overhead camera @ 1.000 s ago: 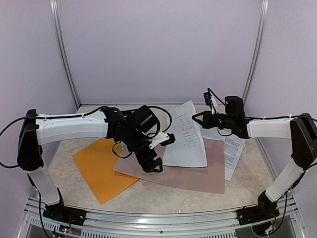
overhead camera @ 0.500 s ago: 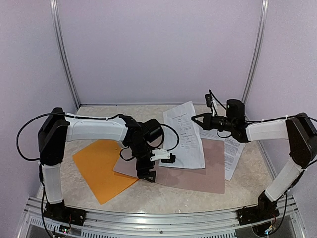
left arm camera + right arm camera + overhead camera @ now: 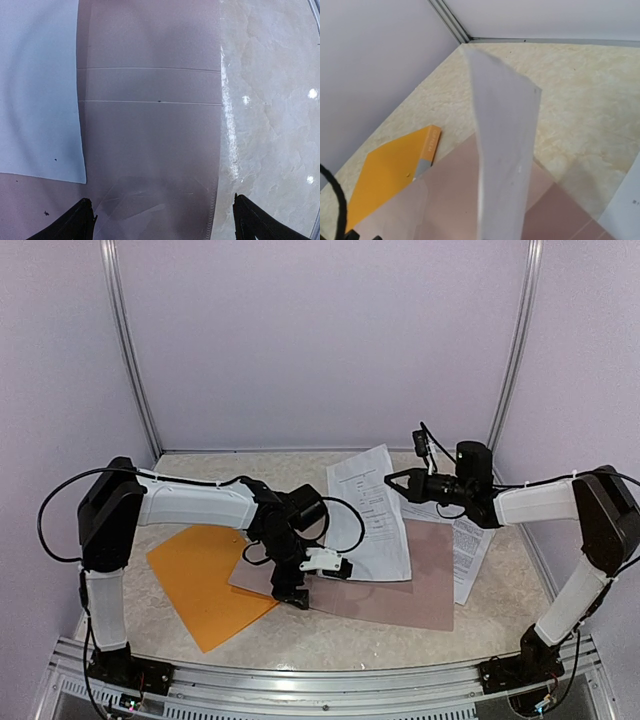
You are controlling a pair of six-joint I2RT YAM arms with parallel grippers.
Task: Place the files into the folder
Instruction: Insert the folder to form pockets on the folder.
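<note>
Nearest to my bases, the orange folder lies flat and closed on the marbled table, over on my left side, with one corner pointing toward me. In the right wrist view its pale grey strip runs along the edge that faces the grey-brown board. The board's left corner lies over that edge of the folder.

My left gripper hangs just above the near-left part of the board, pointing down. Its fingertips are spread wide, with only the board's surface between them, and they hold nothing. In that wrist view a white sheet covers the board on one side and bare table shows on the other.

Farther back, one of the files, the top sheet, rests its near edge on the board. Its far part is raised off the surface and curls upward. My right gripper is at the sheet's right edge, up in the air, with its fingers pressed fully together on the paper. From that wrist camera the sheet rises edge-on right in front of the lens, and I cannot see my own fingertips there.

The other sheets lie flat at the far right. They are partly under the board's right end and stick out past it onto the table, well apart from the folder.
</note>
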